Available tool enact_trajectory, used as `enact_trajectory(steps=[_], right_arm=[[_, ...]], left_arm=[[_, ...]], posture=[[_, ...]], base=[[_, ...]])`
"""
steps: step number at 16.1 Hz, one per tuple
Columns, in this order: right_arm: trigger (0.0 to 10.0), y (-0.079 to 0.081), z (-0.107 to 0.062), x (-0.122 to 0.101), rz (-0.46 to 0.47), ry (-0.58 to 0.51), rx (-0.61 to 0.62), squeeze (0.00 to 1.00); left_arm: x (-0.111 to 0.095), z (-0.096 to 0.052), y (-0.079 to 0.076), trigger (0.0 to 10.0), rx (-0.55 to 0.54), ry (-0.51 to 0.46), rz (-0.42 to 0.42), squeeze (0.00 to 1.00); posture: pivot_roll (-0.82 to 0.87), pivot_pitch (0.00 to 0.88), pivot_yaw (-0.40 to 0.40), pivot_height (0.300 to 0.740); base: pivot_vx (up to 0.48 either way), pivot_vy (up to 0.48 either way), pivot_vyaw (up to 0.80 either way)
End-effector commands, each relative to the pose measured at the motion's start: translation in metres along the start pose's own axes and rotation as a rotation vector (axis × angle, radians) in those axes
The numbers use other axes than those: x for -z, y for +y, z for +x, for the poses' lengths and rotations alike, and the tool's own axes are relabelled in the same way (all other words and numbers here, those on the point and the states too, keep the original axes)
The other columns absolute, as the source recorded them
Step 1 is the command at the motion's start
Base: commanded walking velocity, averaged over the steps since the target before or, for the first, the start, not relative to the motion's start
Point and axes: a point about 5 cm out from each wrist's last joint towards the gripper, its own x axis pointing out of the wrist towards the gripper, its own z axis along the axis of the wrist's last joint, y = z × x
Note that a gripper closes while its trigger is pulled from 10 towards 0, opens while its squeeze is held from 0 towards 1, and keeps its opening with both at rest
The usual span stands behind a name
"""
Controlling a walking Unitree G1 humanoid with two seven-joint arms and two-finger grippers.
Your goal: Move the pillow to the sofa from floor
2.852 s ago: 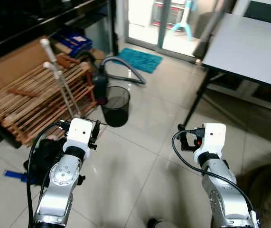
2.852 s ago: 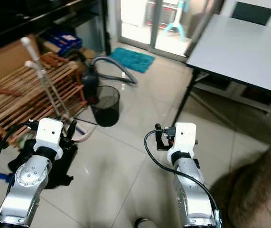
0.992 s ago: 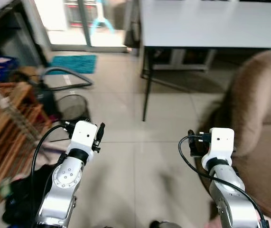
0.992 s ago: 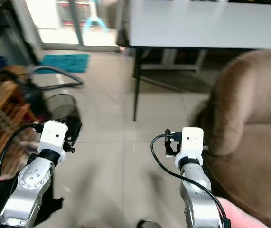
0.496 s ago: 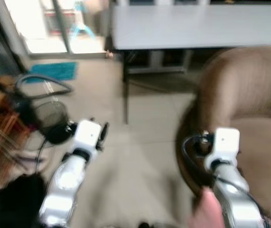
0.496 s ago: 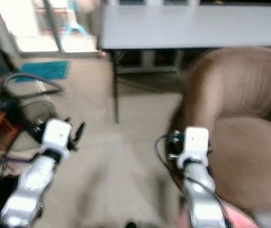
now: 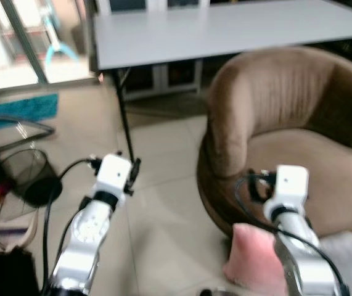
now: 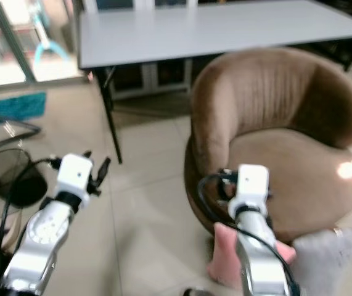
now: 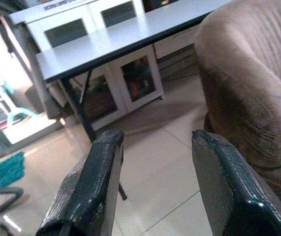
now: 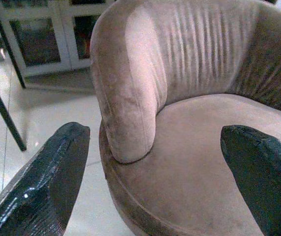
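Tiled floor [image 7: 163, 185] lies ahead of me, with a round brown sofa [image 7: 274, 117] beside a grey worktop [image 7: 225, 28]. In the head views a pink pillow [image 7: 253, 262] sits on the floor against the sofa's base, beside my right arm. Left wrist view: my left fingers [image 9: 98, 182] stand apart, empty. Right wrist view: my right fingers [image 10: 46, 182] are spread wide, facing the sofa's seat.
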Motion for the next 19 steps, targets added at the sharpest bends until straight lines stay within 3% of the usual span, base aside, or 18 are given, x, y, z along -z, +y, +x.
enact_trajectory(steps=[1, 13, 19], right_arm=[[10.0, -0.0049, 0.0001, 0.0030, -0.007, 0.016, 0.020, 0.00], [10.0, 0.0010, -0.0010, -0.0002, -0.051, 0.013, -0.026, 0.00], [10.0, -0.0004, -0.0035, -0.0013, -0.019, 0.005, -0.017, 0.00]], left_arm=[[-0.0018, 0.0027, -0.0006, 10.0, 0.006, -0.010, 0.003, 0.00], [-0.0046, 0.0039, -0.0005, 10.0, -0.013, -0.016, -0.020, 0.00], [-0.0035, 0.0041, -0.0002, 10.0, -0.009, -0.011, -0.014, 0.00]], posture=[[-0.04, 0.045, 0.025, 0.740], [-0.04, 0.045, 0.017, 0.740], [-0.05, 0.047, 0.022, 0.740]], base=[[0.000, 0.000, 0.00], [0.000, 0.000, 0.00], [0.000, 0.415, -0.75]])
